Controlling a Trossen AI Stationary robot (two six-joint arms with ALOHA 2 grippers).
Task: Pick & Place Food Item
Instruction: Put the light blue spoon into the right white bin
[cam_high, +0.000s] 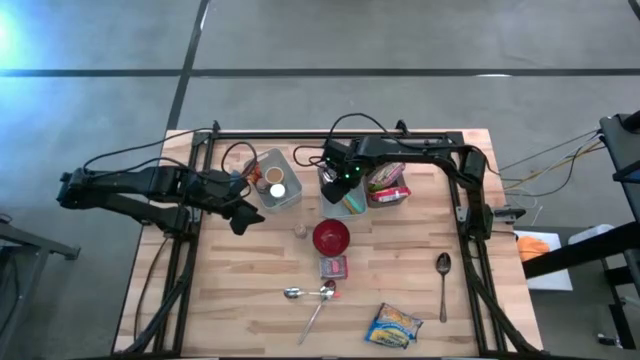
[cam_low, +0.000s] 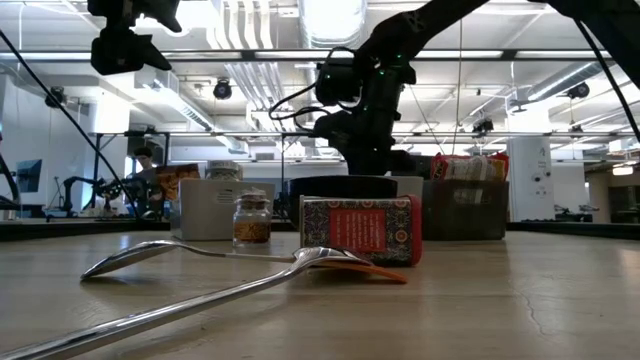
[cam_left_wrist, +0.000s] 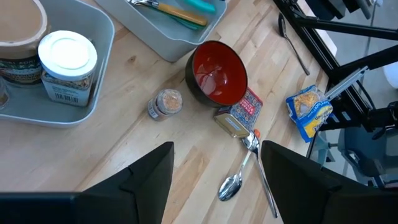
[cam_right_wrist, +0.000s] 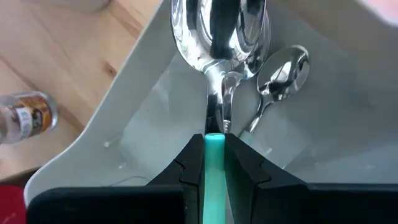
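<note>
My right gripper (cam_high: 340, 186) is over a grey bin (cam_high: 352, 204) at the table's far middle, shut on a spoon with a teal handle (cam_right_wrist: 214, 152). The spoon's shiny bowl (cam_right_wrist: 219, 25) points toward the far end of the bin, where another spoon (cam_right_wrist: 283, 71) lies on the bin's floor. My left gripper (cam_left_wrist: 217, 180) stands open above the table's left side, near a grey tray (cam_high: 272, 182), holding nothing. A red bowl (cam_high: 331, 237), a red packet (cam_high: 334, 267) and a small spice jar (cam_high: 299, 231) stand on the table's middle. My right gripper pinches the spoon's teal handle (cam_right_wrist: 214, 144) between its two fingers (cam_right_wrist: 186, 165). The fingers come from above, pointing steeply down, and the handle runs across them. The spoon is held roughly level at the fingertips inside the bin; whether it touches the bin's floor I cannot tell.
The grey tray holds a white-lidded jar (cam_left_wrist: 67, 65) and a tub (cam_left_wrist: 18, 31). A bin of snack packets (cam_high: 388, 185) stands right of the cutlery bin. Two spoons (cam_high: 310, 293) lie crossed near the front; another spoon (cam_high: 443, 272) and a yellow-blue snack bag (cam_high: 393, 325) lie front right.
</note>
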